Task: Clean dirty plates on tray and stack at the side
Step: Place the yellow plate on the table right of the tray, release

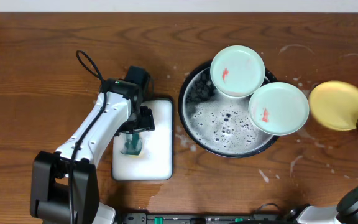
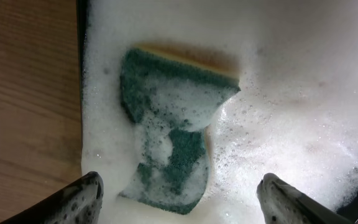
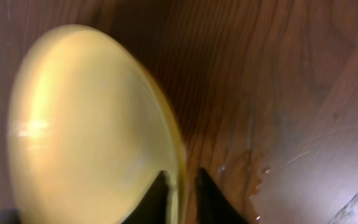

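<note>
While wide apart over the foamy sponge [image 2: 166, 149], left jaws empty; right jaws opening at the yellow plate [image 3: 86, 124].

Mint plates [image 1: 237, 70] block tray's [image 1: 183, 115] far-right half; foamy near-left half open.

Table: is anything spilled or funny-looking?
Yes. Water marks and foam specks dot the table around the tray, mostly to its right. Two red-smeared plates sit across its rim, not down in the water.
</note>
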Robot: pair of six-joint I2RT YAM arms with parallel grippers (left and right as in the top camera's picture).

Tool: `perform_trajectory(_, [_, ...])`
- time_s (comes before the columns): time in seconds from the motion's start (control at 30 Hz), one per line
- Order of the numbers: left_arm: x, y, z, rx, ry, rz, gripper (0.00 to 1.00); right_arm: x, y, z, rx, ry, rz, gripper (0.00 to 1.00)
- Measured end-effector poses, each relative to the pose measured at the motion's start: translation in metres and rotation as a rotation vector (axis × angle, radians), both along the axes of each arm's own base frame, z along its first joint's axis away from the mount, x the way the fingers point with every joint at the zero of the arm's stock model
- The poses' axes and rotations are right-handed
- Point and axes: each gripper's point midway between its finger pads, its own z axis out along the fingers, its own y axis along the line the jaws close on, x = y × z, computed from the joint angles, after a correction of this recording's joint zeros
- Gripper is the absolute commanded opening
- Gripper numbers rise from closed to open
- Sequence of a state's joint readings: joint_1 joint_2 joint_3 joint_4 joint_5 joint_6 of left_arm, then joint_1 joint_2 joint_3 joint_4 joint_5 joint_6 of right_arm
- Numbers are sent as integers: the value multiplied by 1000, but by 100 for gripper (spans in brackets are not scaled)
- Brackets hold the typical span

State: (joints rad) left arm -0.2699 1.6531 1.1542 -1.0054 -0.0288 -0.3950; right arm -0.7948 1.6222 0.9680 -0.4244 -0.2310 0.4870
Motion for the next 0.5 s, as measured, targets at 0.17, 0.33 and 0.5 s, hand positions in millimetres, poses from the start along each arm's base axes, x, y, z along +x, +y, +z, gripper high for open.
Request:
perform_trajectory(0.17, [0,0,0,0,0,0,82,21,15,14,-43,-60,124,58])
perform_trajectory(0.33, [0,0,0,0,0,0,82,52,77,67,-106,-195,391,56])
perform_trajectory(0.5, [0,0,0,0,0,0,81,45,154,78,-134,-107,625,56])
